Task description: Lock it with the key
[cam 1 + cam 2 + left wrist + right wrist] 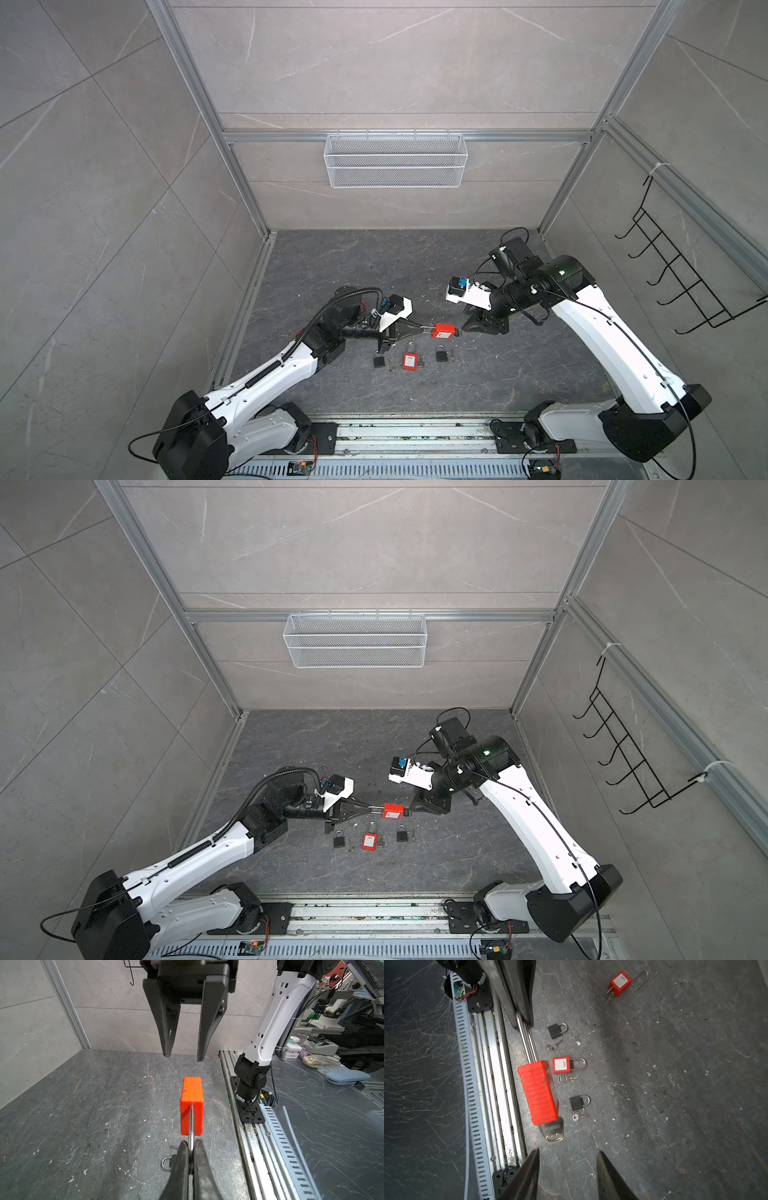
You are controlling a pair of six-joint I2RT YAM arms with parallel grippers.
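Note:
A red padlock [444, 331] [393, 811] hangs level above the floor between the two arms. My left gripper [424, 328] [191, 1144] is shut on its long silver shackle [527, 1043]. The red body [191, 1105] points away from that gripper. A silver key [552, 1132] sticks out of the body's base [538, 1093]. My right gripper [464, 328] [568, 1152] is open just short of the key's head, touching nothing. From the left wrist its two fingers [166, 1043] stand apart beyond the lock.
On the floor below lie two black padlocks [556, 1029] [578, 1102] and a small red padlock [562, 1065], each with loose keys beside it. Another red padlock [619, 982] lies farther off. A white wire basket [395, 160] hangs on the back wall, a black hook rack [681, 282] on the right.

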